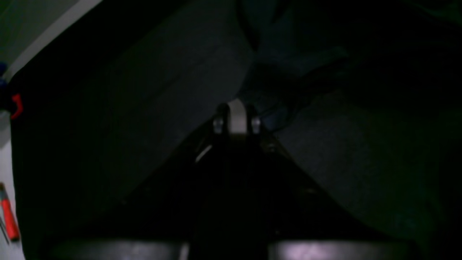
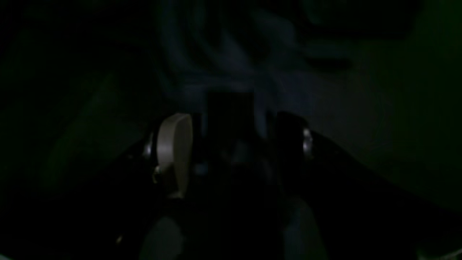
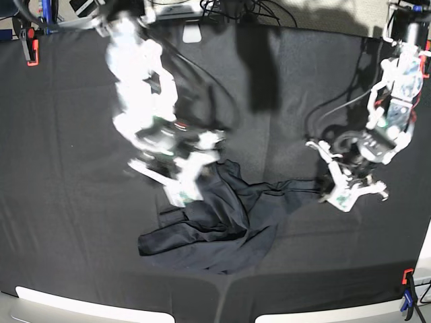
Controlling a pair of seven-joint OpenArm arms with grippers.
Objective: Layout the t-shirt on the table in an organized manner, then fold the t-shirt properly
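The dark t-shirt [image 3: 222, 222] lies crumpled on the black table [image 3: 67, 168], a little below its middle. One narrow strip of it is stretched out to the right. My left gripper [image 3: 325, 185] is shut on the end of that strip. In the left wrist view its fingertips [image 1: 236, 108] are pressed together, with bluish cloth [image 1: 288, 61] just ahead. My right gripper [image 3: 192, 185] hovers over the shirt's upper left part. The right wrist view shows its jaws standing wide apart [image 2: 231, 144], a pale pad [image 2: 175, 155] on one side and dim blue folds [image 2: 231, 61] beyond.
A red clamp [image 3: 30, 50] holds the table's far left corner, and a red and blue clamp [image 3: 406, 289] sits at the near right. Cables [image 3: 229, 10] run along the far edge. A red-handled tool [image 1: 9, 216] lies beside the table. Pale rim [image 3: 67, 299] lines the front.
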